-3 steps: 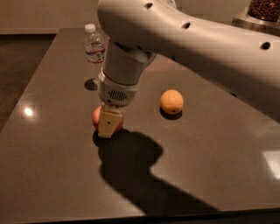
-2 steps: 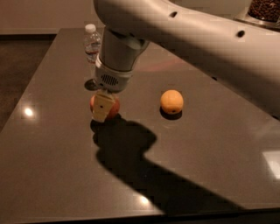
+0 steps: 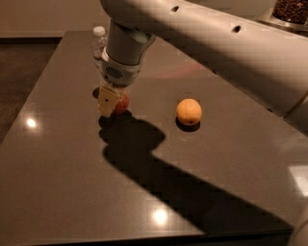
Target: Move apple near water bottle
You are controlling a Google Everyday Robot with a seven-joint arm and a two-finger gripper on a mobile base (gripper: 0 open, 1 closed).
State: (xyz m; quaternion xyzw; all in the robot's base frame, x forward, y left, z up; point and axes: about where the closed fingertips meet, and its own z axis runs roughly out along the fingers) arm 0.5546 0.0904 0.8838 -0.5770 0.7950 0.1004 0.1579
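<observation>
The red apple [image 3: 122, 103] sits between the fingers of my gripper [image 3: 115, 105], in the left middle of the dark table [image 3: 57, 158]. The gripper is shut on it; one cream-coloured finger [image 3: 107, 100] shows on the apple's left side, and the other is hidden behind the fruit. The apple seems to hang just above the tabletop, with its shadow below. The water bottle [image 3: 99, 42], clear with a white cap, stands upright at the far left of the table, just behind the wrist, which partly hides it.
An orange-yellow round fruit [image 3: 188, 111] lies right of the apple, mid-table. My large white arm [image 3: 216, 53] spans the upper right and casts a wide shadow across the table. A bowl of dark pieces [image 3: 290, 9] sits at the top right corner.
The gripper has carried the apple back and slightly left, toward the water bottle. The orange fruit and the bottle have not moved.
</observation>
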